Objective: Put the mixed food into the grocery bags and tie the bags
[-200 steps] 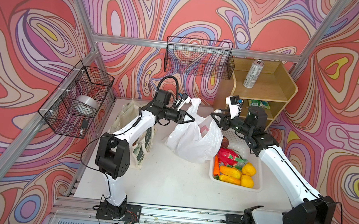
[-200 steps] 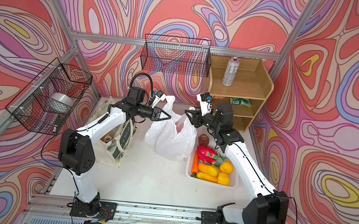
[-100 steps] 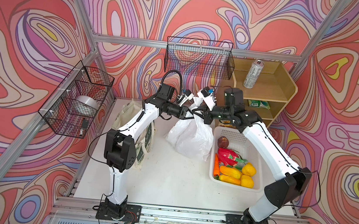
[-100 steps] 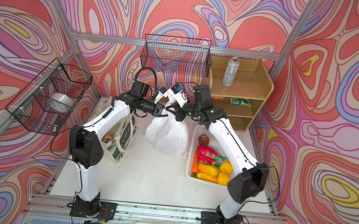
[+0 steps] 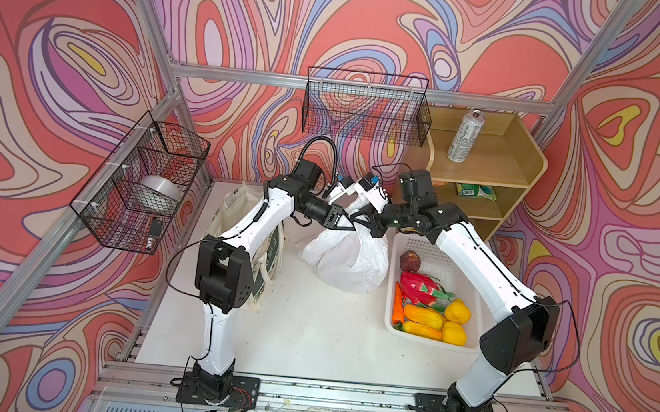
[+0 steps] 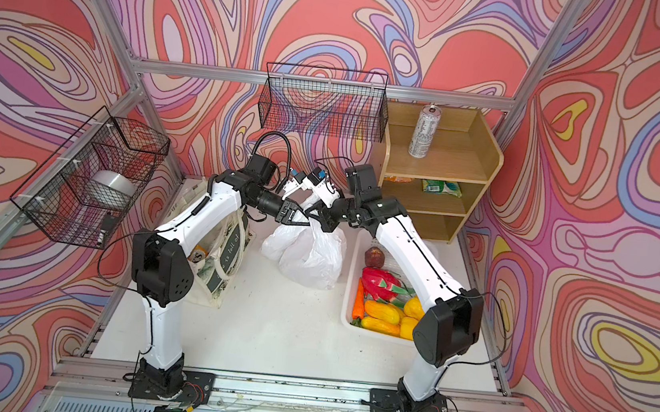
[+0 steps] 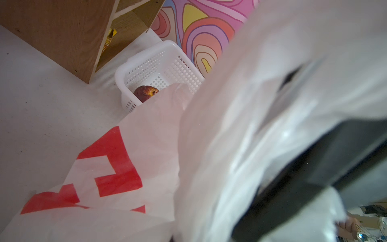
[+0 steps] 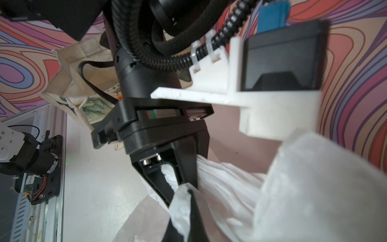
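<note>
**Both top views: tying off the plastic bag**

On the white tabletop [image 5: 306, 338], the thin white plastic bag with red print [image 5: 350, 259] stands beside the white perforated basket [image 5: 431, 342], which holds unpacked toy produce [image 5: 421, 315]. Above the bag, the left gripper [image 5: 348, 225] and right gripper [image 5: 361, 222] each clench a gathered handle, tips meeting. The next move is probably to cross and loop the handles without losing either.

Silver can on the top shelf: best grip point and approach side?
Grip the silver can across its mid-body, jaws level, coming in from the open front of the shelf. It stands upright as a plain cylinder, and the raised side panels probably block a sideways approach.
</note>
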